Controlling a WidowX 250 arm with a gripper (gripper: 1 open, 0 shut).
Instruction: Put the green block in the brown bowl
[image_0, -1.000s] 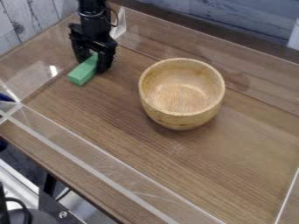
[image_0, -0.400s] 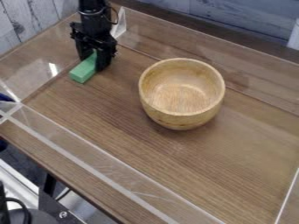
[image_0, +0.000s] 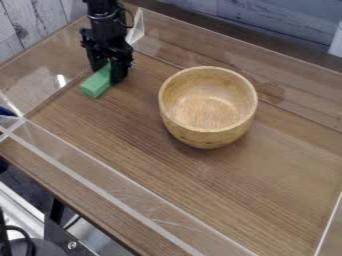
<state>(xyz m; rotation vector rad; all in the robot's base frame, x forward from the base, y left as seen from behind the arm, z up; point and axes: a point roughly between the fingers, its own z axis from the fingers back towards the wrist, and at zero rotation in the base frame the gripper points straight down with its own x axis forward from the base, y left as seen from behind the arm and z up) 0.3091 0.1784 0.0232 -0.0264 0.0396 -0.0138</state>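
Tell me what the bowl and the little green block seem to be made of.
The brown bowl looks like wood with a smooth, slightly satiny finish, judging by its light brown tone and thick rounded rim. The green block could be plastic or painted wood; its plain, even green shows no grain, so I can't tell which.

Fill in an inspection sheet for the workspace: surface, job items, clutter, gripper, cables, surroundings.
Surface: brown wood-grain table, light tape-like strips along its left side.
Job items: small bright green rectangular block lying at the upper left, partly covered by the gripper; round light-brown wooden bowl upright near the middle, nothing seen inside.
Clutter: nothing seen.
Gripper: dark mechanical gripper at the block; fingers too small and dark to tell whether they grip it.
Cables: black cables at the lower left, beside the table.
Surroundings: grey wood-look panelling at the upper left.
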